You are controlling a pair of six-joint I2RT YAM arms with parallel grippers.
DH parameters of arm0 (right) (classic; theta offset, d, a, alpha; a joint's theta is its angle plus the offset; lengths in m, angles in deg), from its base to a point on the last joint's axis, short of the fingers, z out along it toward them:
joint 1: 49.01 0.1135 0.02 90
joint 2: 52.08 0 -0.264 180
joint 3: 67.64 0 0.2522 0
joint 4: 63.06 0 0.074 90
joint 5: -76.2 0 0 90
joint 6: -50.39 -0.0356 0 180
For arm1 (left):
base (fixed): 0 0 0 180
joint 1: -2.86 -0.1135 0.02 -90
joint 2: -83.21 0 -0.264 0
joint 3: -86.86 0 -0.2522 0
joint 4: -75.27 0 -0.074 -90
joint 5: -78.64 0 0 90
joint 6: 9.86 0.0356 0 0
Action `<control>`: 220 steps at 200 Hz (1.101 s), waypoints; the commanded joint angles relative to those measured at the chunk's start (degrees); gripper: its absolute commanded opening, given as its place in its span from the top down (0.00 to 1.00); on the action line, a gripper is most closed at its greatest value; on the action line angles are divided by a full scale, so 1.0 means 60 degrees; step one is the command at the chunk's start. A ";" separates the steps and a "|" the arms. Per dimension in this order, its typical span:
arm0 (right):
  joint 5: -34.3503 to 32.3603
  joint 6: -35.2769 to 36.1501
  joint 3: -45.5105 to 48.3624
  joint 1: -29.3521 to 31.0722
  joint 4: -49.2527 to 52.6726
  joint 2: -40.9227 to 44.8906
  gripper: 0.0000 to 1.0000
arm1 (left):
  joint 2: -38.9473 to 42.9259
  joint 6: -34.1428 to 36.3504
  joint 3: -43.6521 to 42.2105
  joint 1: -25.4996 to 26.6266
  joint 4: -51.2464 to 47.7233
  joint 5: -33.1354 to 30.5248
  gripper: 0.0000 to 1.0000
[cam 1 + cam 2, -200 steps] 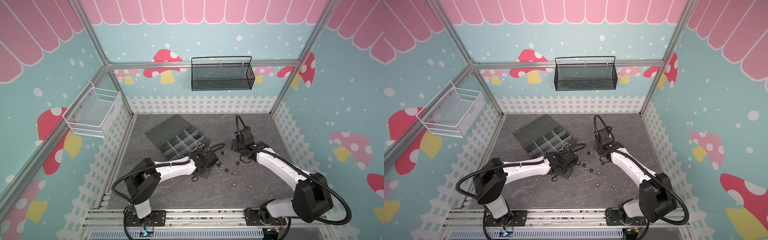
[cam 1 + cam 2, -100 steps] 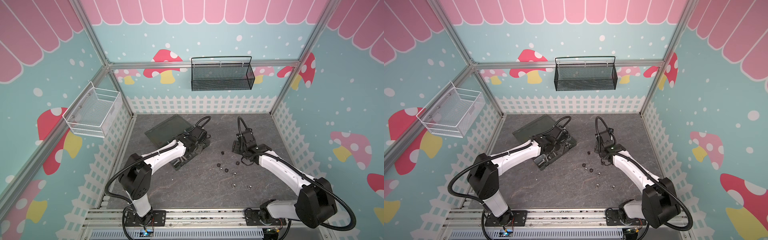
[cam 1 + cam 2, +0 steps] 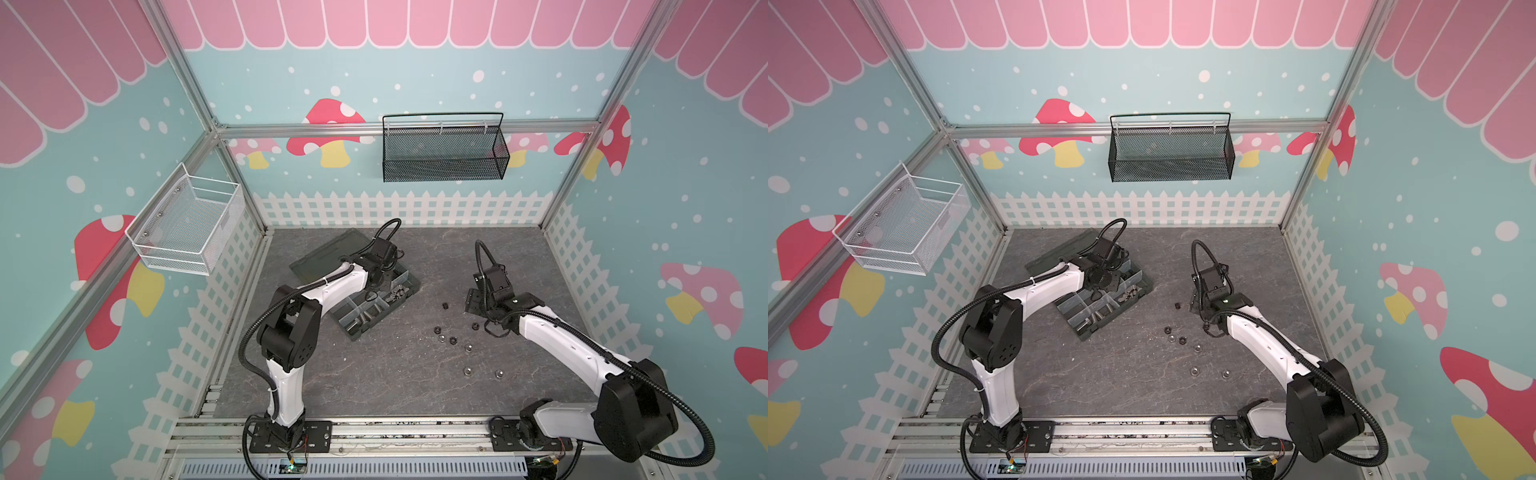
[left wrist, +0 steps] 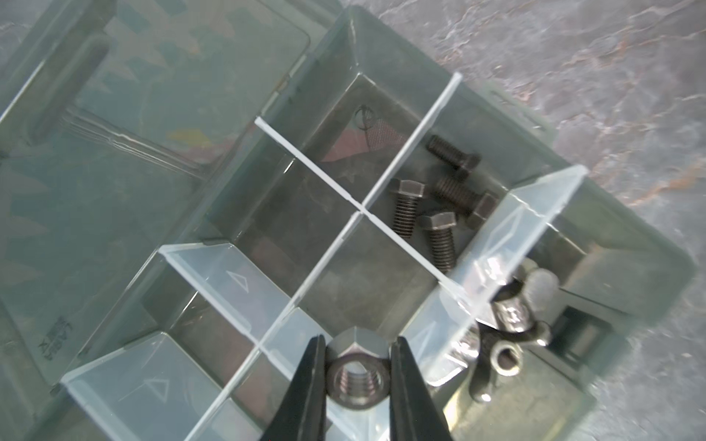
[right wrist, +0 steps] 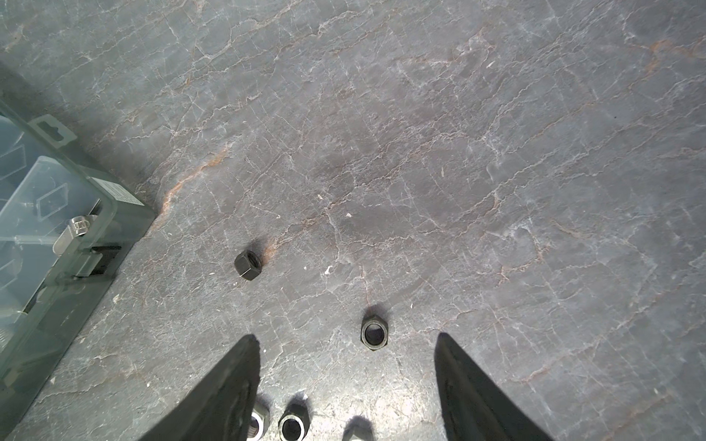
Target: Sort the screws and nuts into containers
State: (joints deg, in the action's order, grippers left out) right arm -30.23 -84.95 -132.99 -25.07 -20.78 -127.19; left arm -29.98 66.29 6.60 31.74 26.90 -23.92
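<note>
Silver nut (image 4: pixel 357 376) is the one that matters right now. The left gripper (image 4: pixel 359 340) is clamped on its flats and holding it just above the organiser box (image 3: pixel 353 334), which sits toward the back left corner of the tabletop (image 3: pixel 374 386) with its lid (image 4: pixel 114 114) flipped flat open.

From the left wrist view the nut hangs pretty much over a crossing of the pale dividers (image 4: pixel 313 168), so I can't tell which compartment it would actually land in. Black screws (image 4: pixel 435 198) fill one compartment and the winged nuts (image 4: pixel 508 324) the one next to it. The compartment between the nut and the screws looks empty.

If it were me, I'd nudge it sideways until it's clearly over one compartment and not a divider edge, keep well off the screw compartment, then go low before letting go. A hex nut dropped from height will probably bounce or roll.

The right gripper (image 5: pixel 347 339) has its jaws wide apart with nothing in them, hovering over the loose nuts (image 3: pixel 453 340) around the middle of the tabletop, toward the right edge.
</note>
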 commanded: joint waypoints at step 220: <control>0.0934 -0.0286 0.0650 -0.0468 0.0246 0.0094 0.30 | 0.2507 0.0031 -0.2053 0.1407 0.1977 0.1288 0.60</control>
State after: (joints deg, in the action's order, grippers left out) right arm -27.36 -85.46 -130.92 -26.82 -21.15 -127.19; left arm -17.48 66.90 -2.47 37.97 34.57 -17.93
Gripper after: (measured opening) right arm 0.722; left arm 0.393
